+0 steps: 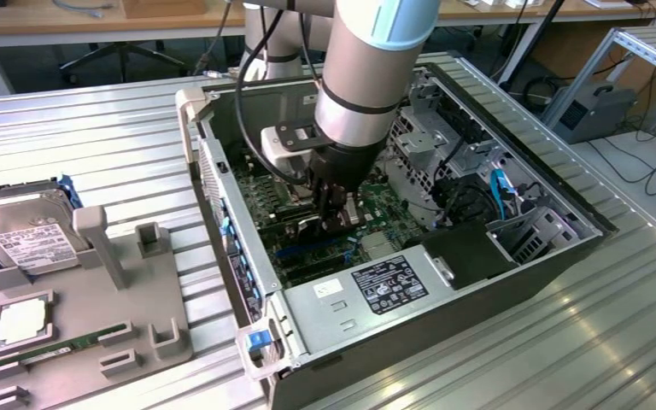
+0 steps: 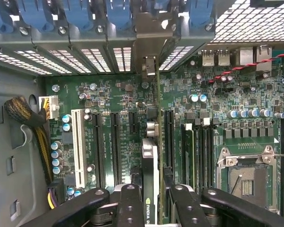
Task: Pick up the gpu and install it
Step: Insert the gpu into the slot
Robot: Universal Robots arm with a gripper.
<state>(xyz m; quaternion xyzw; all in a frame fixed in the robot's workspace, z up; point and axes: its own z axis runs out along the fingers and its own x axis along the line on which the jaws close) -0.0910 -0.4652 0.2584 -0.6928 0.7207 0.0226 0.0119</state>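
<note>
Now, pincer: the pincer (image 2: pixel 156 203), lower centre of the wrist view, pinches the gpu (image 2: pixel 150 161) edge-on above the motherboard (image 2: pixel 109 99).
Advice: probably best to keep the card upright, with its bracket toward the vented rear panel (image 2: pixel 61 59), and press evenly.
Table: the table (image 1: pixel 89 137) is ribbed metal; hard drive (image 1: pixel 20 231) at left, open case (image 1: pixel 511 256) at centre.
Room: desks (image 1: pixel 100 21) along the upper edge.

free: open case (image 1: pixel 207 120) side above motherboard (image 1: pixel 395 207) | obstacles: power supply (image 1: pixel 388 287), drive cage (image 1: pixel 424 137) flank claw (image 2: pixel 154 193) holding gpu (image 2: pixel 151 158)

Ribbed silver metal table (image 1: pixel 100 128) shines dully. Green circuit-board motherboard (image 2: pixel 118 104) looks glossy; thin gpu card (image 2: pixel 150 161) has a bare-metal end bracket (image 2: pixel 151 33).
</note>
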